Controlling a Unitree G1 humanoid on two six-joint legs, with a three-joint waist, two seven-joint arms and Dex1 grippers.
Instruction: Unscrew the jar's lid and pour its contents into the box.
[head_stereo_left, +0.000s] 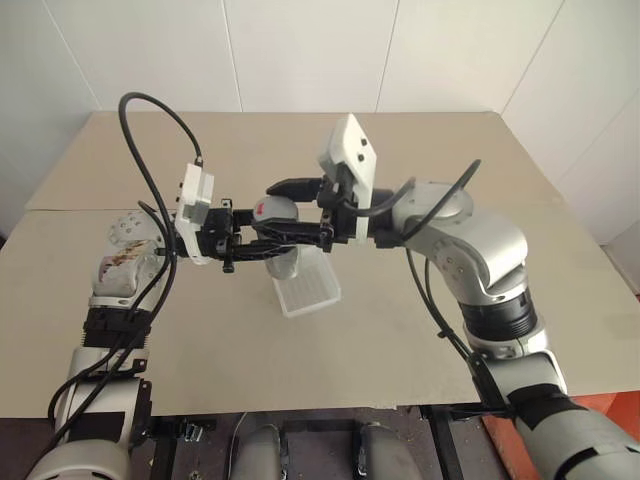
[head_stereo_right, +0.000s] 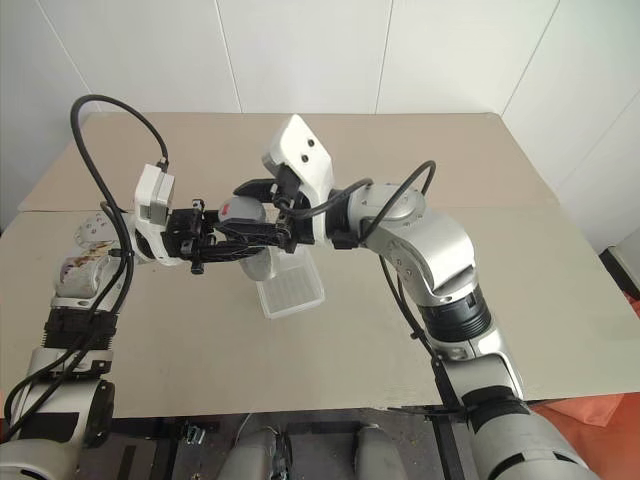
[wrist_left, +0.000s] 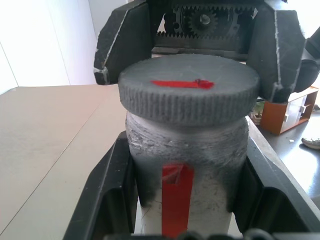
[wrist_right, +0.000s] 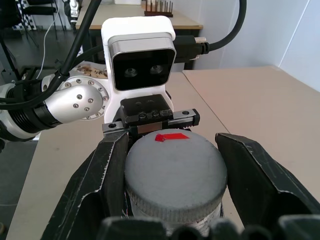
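Observation:
My left gripper (head_stereo_left: 243, 230) holds the jar (head_stereo_left: 268, 212) upright above the table, its fingers (wrist_left: 107, 195) shut on the greyish body either side of the red label mark. The grey lid (wrist_left: 187, 90), with a red stripe on top, faces up. My right gripper comes in from the right, and its black fingers (wrist_right: 107, 175) are closing on the lid's ribbed rim. The box (head_stereo_left: 308, 290), a small translucent white tray, lies on the table right under the jar. The contents are hidden inside the jar.
The beige table (head_stereo_left: 450, 150) spreads wide on all sides of the box, with a seam running across it. Its front edge lies close to me, and white walls rise behind it. Off the table's side stands an orange crate (wrist_left: 287, 107).

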